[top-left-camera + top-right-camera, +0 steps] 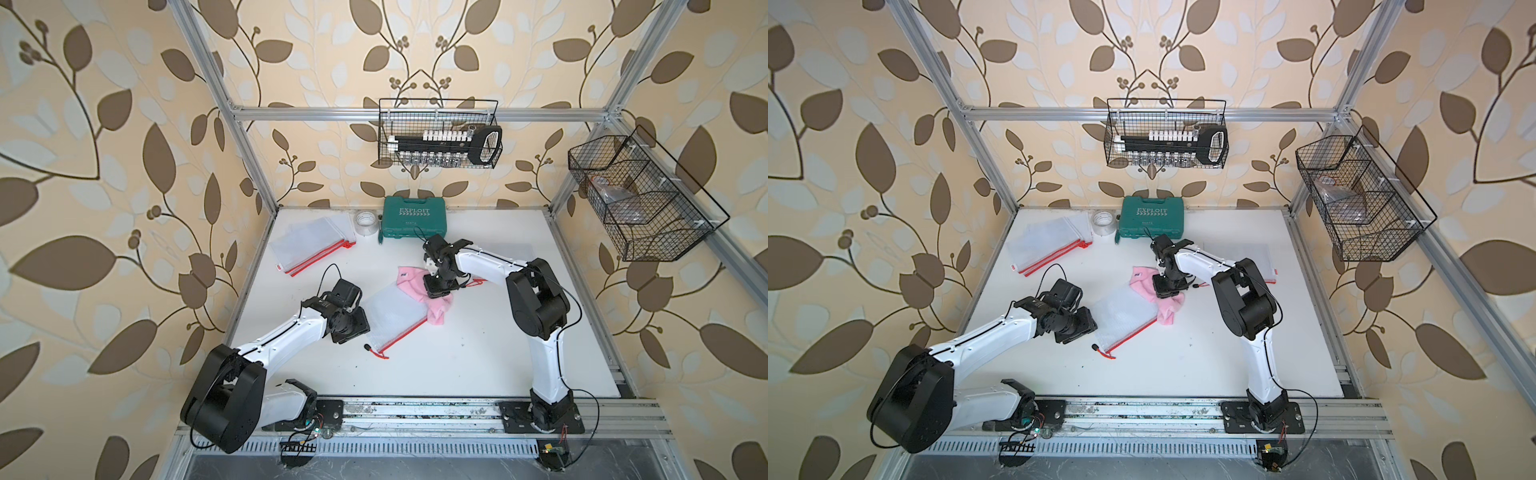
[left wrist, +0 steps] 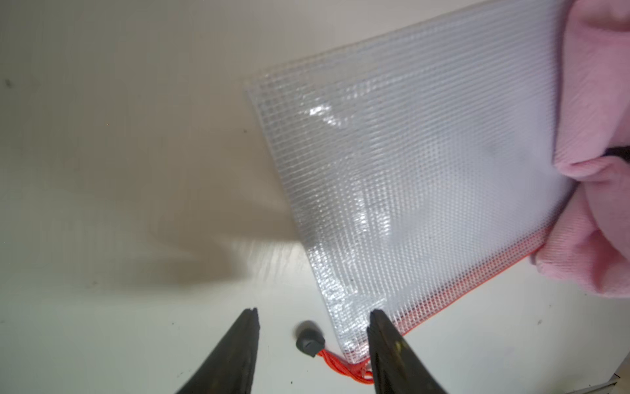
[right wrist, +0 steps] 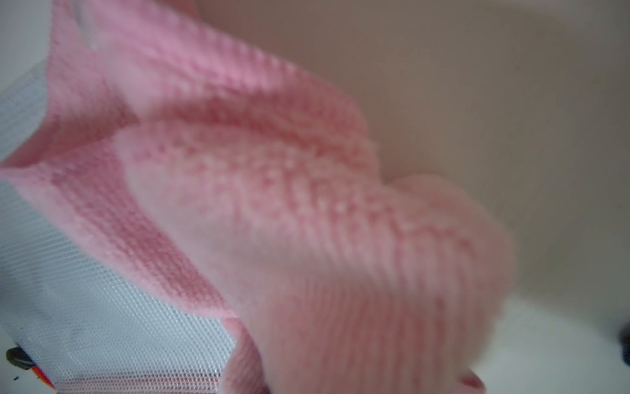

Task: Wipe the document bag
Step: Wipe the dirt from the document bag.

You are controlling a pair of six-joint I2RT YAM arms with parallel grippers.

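Note:
The document bag (image 1: 395,318) (image 1: 1121,313), a clear mesh pouch with a red zip edge, lies flat mid-table. A pink cloth (image 1: 437,311) (image 1: 1169,309) covers its far corner. My right gripper (image 1: 439,291) (image 1: 1168,286) points down into the cloth and is shut on it; the cloth (image 3: 306,204) fills the right wrist view and hides the jaws, with bag mesh (image 3: 85,307) beside it. My left gripper (image 2: 313,314) is open just above the table at the bag's (image 2: 426,170) near corner. The black zip pull (image 2: 308,337) lies between its fingers, untouched.
A stack of similar bags (image 1: 309,249) lies at the back left. Next to it stand a tape roll (image 1: 365,222) and a green tool case (image 1: 414,218). Wire baskets hang on the back wall (image 1: 438,133) and the right wall (image 1: 636,199).

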